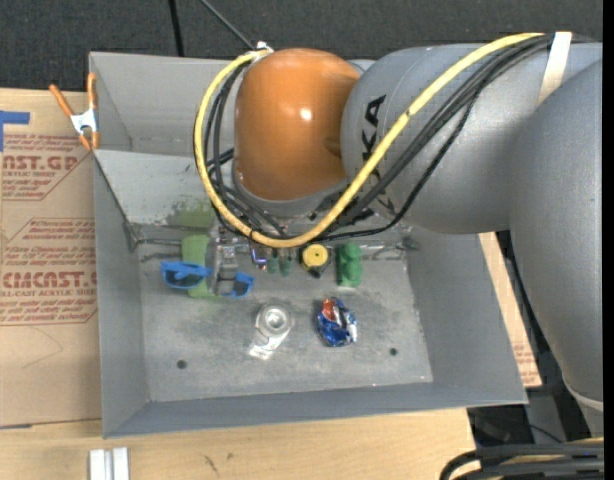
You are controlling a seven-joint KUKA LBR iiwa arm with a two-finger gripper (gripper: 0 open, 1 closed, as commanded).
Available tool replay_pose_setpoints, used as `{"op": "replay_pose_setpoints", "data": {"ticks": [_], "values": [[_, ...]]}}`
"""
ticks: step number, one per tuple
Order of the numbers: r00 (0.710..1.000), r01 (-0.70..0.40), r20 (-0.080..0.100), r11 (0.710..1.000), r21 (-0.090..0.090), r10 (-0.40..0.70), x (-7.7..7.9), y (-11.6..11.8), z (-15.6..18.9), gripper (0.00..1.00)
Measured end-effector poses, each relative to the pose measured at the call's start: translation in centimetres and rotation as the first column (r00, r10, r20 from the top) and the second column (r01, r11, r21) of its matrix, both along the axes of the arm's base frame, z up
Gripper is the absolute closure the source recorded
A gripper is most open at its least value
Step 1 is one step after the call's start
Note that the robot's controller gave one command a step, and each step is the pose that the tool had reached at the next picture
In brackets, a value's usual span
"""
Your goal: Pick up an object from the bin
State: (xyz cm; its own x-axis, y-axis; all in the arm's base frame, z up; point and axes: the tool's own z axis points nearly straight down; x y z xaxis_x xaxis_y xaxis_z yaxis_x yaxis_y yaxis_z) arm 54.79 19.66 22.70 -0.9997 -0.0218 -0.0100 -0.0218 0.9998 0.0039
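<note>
Tool [227,266]: low over the floor of the grey metal bin [120,318], under the arm's orange cover [287,123]; open or closed, cannot tell.
Blue flat plastic piece [187,275]: at the tool, jutting out to its left.
Pale green block [196,249]: just left of the tool.
Silver metal fitting [272,325]: near the tool, toward the bin's front.

On the floor of the grey bin [387,363] lie a silver fitting [272,325], a crumpled blue wrapper [335,324], a yellow disc [314,258], a green block [349,265] and, leftward, a blue piece [179,274].
</note>
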Motion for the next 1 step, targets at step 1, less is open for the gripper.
{"op": "replay_pose_setpoints", "data": {"ticks": [1], "values": [[0.981, -0.195, -0.007, 0.981, -0.003, 0.195, -0.72, 1.69, -0.38, 1.00]]}}
